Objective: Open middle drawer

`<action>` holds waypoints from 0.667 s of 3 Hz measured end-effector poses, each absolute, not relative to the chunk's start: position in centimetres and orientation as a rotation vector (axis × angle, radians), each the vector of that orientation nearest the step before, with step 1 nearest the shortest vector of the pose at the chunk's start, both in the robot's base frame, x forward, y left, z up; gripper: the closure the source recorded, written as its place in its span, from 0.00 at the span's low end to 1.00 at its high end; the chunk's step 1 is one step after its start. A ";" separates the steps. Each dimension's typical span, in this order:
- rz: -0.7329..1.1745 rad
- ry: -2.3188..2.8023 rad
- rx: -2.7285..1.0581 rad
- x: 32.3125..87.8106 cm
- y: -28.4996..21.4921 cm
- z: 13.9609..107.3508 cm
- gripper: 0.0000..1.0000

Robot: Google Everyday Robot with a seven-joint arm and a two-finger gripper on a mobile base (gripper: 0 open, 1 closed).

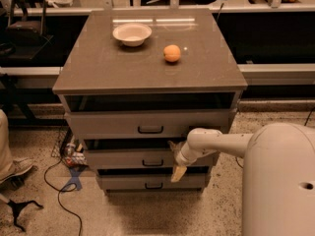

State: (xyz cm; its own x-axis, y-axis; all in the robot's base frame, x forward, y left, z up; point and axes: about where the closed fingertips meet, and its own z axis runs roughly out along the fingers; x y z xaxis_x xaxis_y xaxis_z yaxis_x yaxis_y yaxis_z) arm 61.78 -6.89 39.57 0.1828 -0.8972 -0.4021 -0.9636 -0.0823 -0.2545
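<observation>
The white arm [224, 142] reaches level from the rounded base [280, 181] toward picture left and bends down at the wrist [191, 150]. The gripper [173, 161] hangs at its end, its 2 fingers spread, 1 above the other.

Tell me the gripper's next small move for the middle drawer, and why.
Probably close the gripper where it is, on the drawer's front edge: it hangs at the front of the middle drawer, just right of the black handle, already starting to close.
</observation>
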 end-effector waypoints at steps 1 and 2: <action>0.194 1.766 -1.988 61.9 -7.6 39.5 0.38; 0.194 1.766 -1.988 61.9 -7.6 39.9 0.69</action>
State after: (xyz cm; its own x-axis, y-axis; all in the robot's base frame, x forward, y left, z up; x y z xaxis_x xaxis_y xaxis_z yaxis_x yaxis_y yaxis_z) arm 61.93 -7.56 39.88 0.1614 -0.8996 -0.4057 -0.9663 -0.0606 -0.2500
